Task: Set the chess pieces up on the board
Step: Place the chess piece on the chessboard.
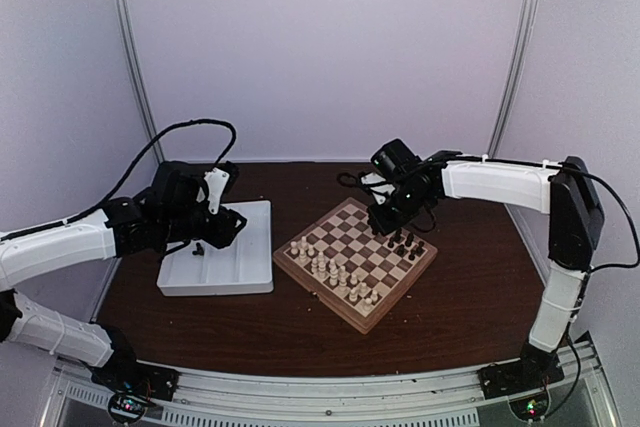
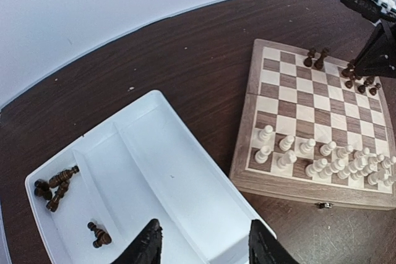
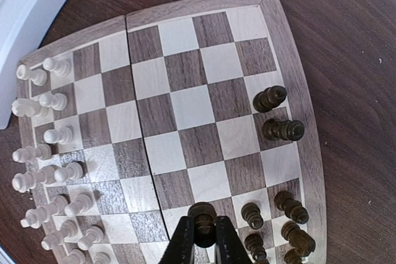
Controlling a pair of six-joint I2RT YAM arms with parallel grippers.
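Note:
The board lies mid-table, with cream pieces along its near-left side. Several dark chess pieces stand along its right edge. My right gripper hovers over that corner, shut on one dark chess piece held upright just above the squares; in the top view this gripper is at the board's far side. My left gripper is open and holds nothing. It hangs over the white tray, where several dark pieces lie in the left compartment.
The white tray sits left of the board on the dark wooden table. Cream pieces fill two rows on the board's left side. White walls enclose the table at the back and sides.

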